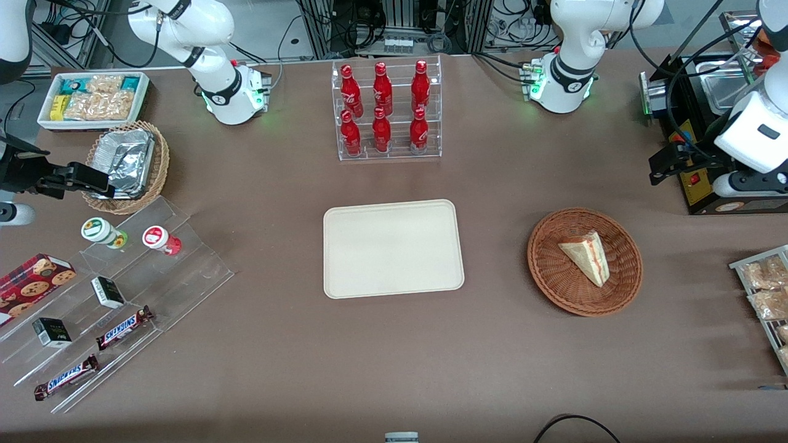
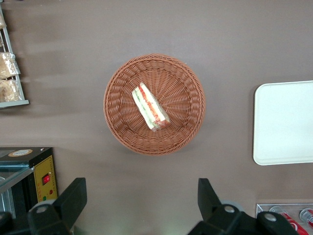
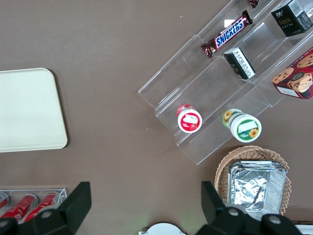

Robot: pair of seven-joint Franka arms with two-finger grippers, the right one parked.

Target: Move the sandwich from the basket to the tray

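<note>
The sandwich point(image 1: 588, 256), a pale wedge with red and green filling, lies in the round reddish-brown basket point(image 1: 554, 280) toward the working arm's end of the table. The cream tray point(image 1: 393, 248) sits empty at the table's middle, beside the basket. The left gripper point(image 1: 663, 165) hangs high above the table, farther from the front camera than the basket and apart from it. In the left wrist view the gripper point(image 2: 141, 183) is open and empty, with the sandwich point(image 2: 149, 107), the basket point(image 2: 186, 78) and the tray point(image 2: 286, 122) in sight.
A clear rack of red bottles point(image 1: 386, 111) stands farther back than the tray. A black appliance point(image 1: 708, 117) and a wire rack of snack packets point(image 1: 763, 295) flank the basket. Stepped acrylic shelves point(image 1: 111, 301), a tan foil basket point(image 1: 126, 166) and a white bin point(image 1: 92, 98) lie toward the parked arm's end.
</note>
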